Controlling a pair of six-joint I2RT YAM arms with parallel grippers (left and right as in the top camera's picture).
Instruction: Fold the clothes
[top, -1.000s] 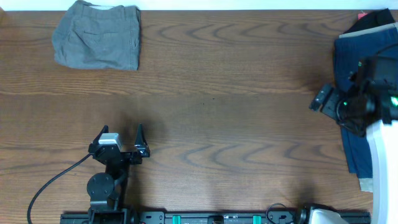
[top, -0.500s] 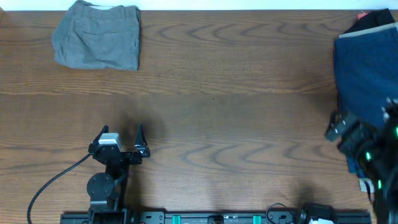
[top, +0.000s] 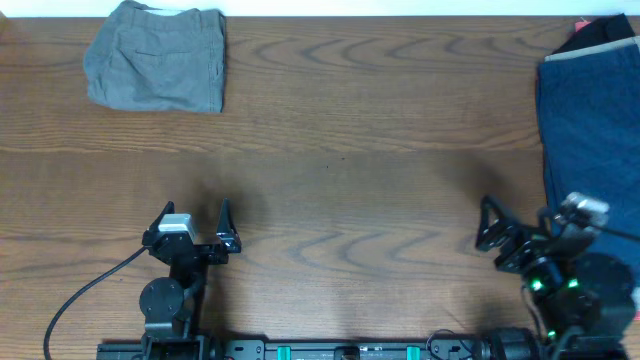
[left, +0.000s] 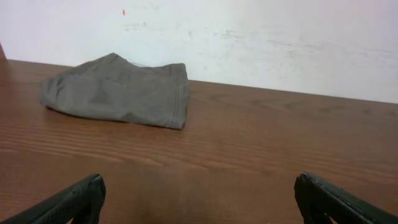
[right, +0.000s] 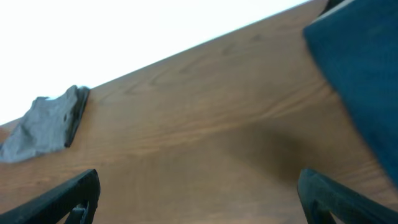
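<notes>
Your right gripper (top: 515, 232) has drawn back off the blue garment (top: 590, 120), jaws apart and empty, like the left gripper (top: 193, 218). Well apart from that garment, the grey shorts (top: 155, 55) lie compactly folded; little seems left.

Wood table (top: 350, 150), grey shorts (top: 155, 55), blue garment (top: 590, 120)

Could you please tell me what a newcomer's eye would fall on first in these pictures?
The light grey shorts stand out, lying as a compact bundle at the far left corner of the wooden table. A larger dark blue garment lies along the right edge. The left tool and right tool both sit open near the front edge, touching nothing.
</notes>
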